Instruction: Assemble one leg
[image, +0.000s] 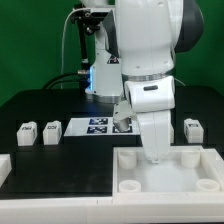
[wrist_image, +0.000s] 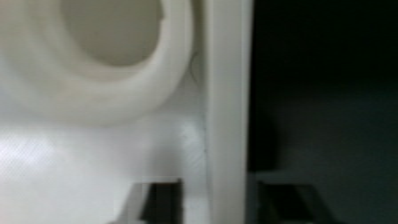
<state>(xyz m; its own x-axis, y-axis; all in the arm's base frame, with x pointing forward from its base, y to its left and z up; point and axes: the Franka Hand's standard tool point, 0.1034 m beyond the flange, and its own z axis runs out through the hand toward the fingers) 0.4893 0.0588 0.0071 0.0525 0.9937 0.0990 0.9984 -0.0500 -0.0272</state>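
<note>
Gripper is down low at the rear wall of the white panel, w/ nothing lifted. In the wrist view one dark finger sits inside the panel and the other outside, w/ the upright wall between them & a round socket just beside. Fingers stand slightly open around that wall, so they don't pinch it but only straddle it. Nearest leg stands on the black table at the exterior view's right, just behind the panel's corner & apart from the gripper. The other legs sit side by side at the exterior view's left, well apart from it. There may be a 4th by the marker board, but it's mostly hidden by the arm. My read: the step is positioning the panel, prob. ahead of any leg pickup, so the task is barely begun. To do it well: keep the wall centred between the fingers, move slow & level so the panel slides w/o tipping, don't sweep into the nearest leg, and leave the socket clear & reachable. Risk: an off-centre grip would twist the panel.
</note>
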